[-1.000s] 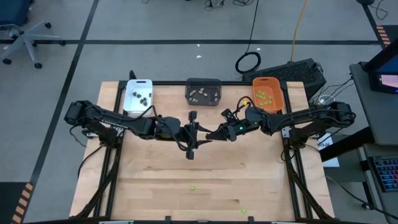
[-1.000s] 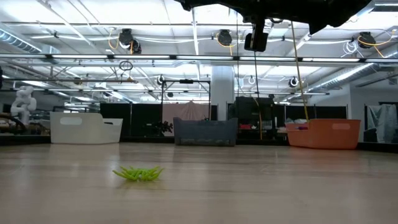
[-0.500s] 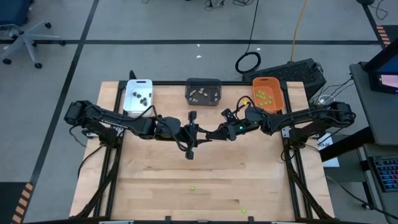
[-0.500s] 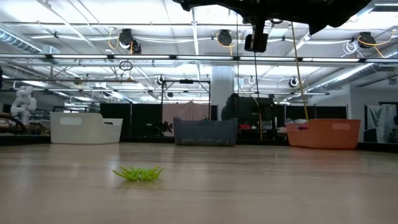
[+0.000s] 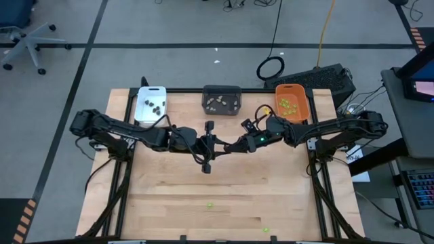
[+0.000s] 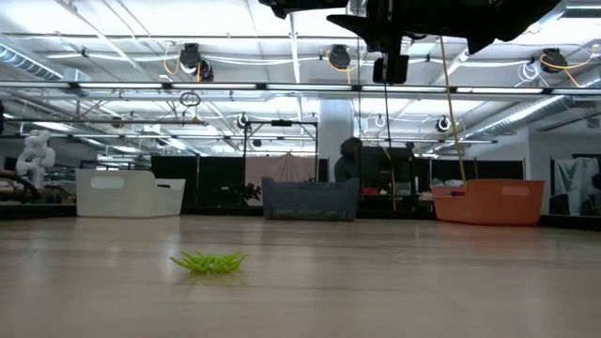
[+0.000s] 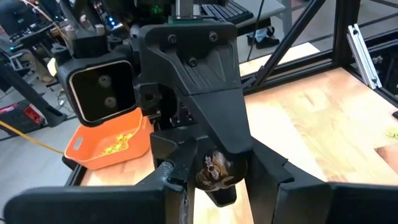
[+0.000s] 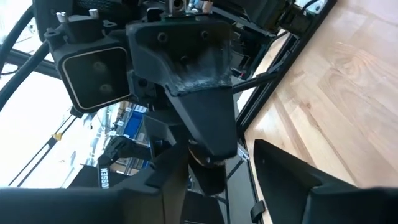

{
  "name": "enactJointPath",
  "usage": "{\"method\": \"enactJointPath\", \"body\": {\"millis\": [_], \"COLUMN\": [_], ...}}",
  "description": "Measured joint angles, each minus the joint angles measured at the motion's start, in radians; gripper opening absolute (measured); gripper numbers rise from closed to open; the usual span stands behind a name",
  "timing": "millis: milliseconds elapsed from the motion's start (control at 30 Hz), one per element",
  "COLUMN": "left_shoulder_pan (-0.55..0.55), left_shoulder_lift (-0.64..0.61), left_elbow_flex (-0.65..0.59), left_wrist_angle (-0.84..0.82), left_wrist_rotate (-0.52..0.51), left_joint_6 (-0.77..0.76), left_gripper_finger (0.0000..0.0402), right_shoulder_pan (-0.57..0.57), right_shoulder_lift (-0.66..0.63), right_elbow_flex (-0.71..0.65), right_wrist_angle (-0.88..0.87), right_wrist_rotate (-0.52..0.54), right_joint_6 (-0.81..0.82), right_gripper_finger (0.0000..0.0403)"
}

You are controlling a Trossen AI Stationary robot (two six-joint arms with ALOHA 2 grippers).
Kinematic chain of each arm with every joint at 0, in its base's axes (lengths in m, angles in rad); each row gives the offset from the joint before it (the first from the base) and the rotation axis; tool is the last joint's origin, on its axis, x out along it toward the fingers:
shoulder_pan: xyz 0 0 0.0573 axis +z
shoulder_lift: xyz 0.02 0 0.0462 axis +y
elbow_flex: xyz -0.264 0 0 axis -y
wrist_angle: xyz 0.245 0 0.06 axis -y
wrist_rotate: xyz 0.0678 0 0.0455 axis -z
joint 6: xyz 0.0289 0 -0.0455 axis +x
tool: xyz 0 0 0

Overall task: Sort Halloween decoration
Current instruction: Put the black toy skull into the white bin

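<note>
- High view: you see both arms reaching in to the middle of the table (image 5: 169, 196), where the left claw (image 5: 205, 144) and the right claw (image 5: 221, 145) meet tip to tip, raised above the wood.
- Left wrist view: a dark brown piece (image 7: 214, 172) of the Halloween decoration sits right where the two claws meet, with the right arm's wrist camera facing you just behind it.
- The left claw looks pinched on that dark brown piece. In the right wrist view, the left claw's fingers taper to a narrow tip with the piece there.
- The right claw's own fingers stand apart on either side of that tip, so you can take it as spread and gripping nothing.
- Along the far edge of the table you have three trays: a white tray (image 5: 150, 103) holding dark pieces, a dark grey tray (image 5: 222, 99) holding pale pieces, and an orange tray (image 5: 291, 102) holding green ones.
- Two lime green pieces lie loose on the near part of the table, one (image 5: 209, 204) near the middle and one (image 5: 266, 230) close to the near edge. Both are well apart from the claws.
- Low view: one green piece (image 6: 208, 262) lies flat on the wood, with the arms overhead.
</note>
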Motion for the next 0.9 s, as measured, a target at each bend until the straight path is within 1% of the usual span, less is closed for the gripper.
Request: {"method": "enactJointPath", "body": {"millis": [133, 300, 600, 800, 900], "left_shoulder_pan": [0.002, 0.003, 0.003, 0.003, 0.003], "left_shoulder_lift": [-0.008, -0.029, -0.091, -0.145, -0.165], "left_elbow_flex": [0.0, 0.0, 0.0, 0.001, 0.001], "left_wrist_angle": [-0.006, -0.037, -0.145, -0.262, -0.282], "left_wrist_rotate": [-0.001, -0.015, -0.047, -0.089, -0.104], "left_joint_6": [0.0, 0.0, 0.0, 0.002, 0.041], "left_gripper_finger": [0.009, 0.0096, 0.01, 0.0101, 0.0101], "right_shoulder_pan": [0.0, -0.002, -0.024, -0.04, -0.04], "right_shoulder_lift": [-0.002, -0.012, -0.07, -0.099, -0.099], "right_elbow_flex": [0.0, 0.0, 0.0, 0.0, 0.0], "right_wrist_angle": [-0.001, -0.022, -0.164, -0.244, -0.289], "right_wrist_rotate": [0.001, 0.0, -0.001, 0.002, 0.006], "right_joint_6": [-0.005, -0.014, -0.066, -0.114, -0.146], "right_gripper_finger": [0.0178, 0.0182, 0.0183, 0.0183, 0.0183]}}
